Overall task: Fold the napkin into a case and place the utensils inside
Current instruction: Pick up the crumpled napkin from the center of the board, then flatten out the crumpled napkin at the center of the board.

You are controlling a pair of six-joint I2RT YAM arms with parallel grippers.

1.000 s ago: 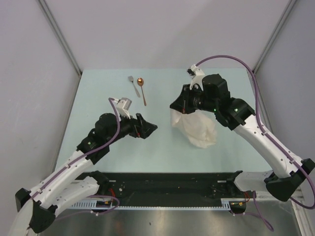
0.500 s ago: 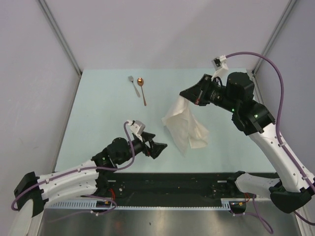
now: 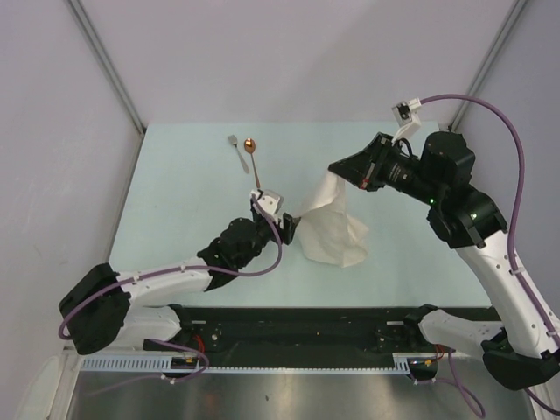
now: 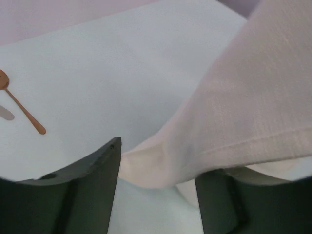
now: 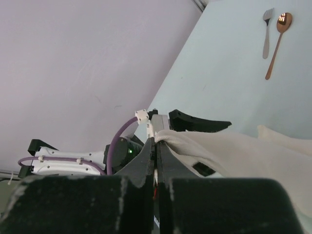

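Note:
My right gripper (image 3: 336,174) is shut on the top edge of the cream napkin (image 3: 332,229) and holds it up, so the cloth hangs with its lower part on the table. In the right wrist view the closed jaws (image 5: 156,142) pinch the napkin (image 5: 234,152). My left gripper (image 3: 293,227) reaches low to the cloth's left corner. Its fingers (image 4: 85,192) stand apart, and the napkin (image 4: 234,112) corner lies between them, untouched on the left side. The silver fork (image 3: 236,150) and the copper spoon (image 3: 253,159) lie side by side near the back of the table, a little left of centre.
The pale green table (image 3: 175,201) is walled by grey panels left, right and behind. A black rail (image 3: 297,337) runs along the near edge between the arm bases. The spoon (image 4: 22,109) shows far left in the left wrist view, the fork (image 5: 266,31) and spoon (image 5: 277,41) top right in the right wrist view.
The right gripper has lifted the napkin and carried it right. The left arm has swung low and rightward to the cloth's lower left corner, its jaws narrowing slightly.

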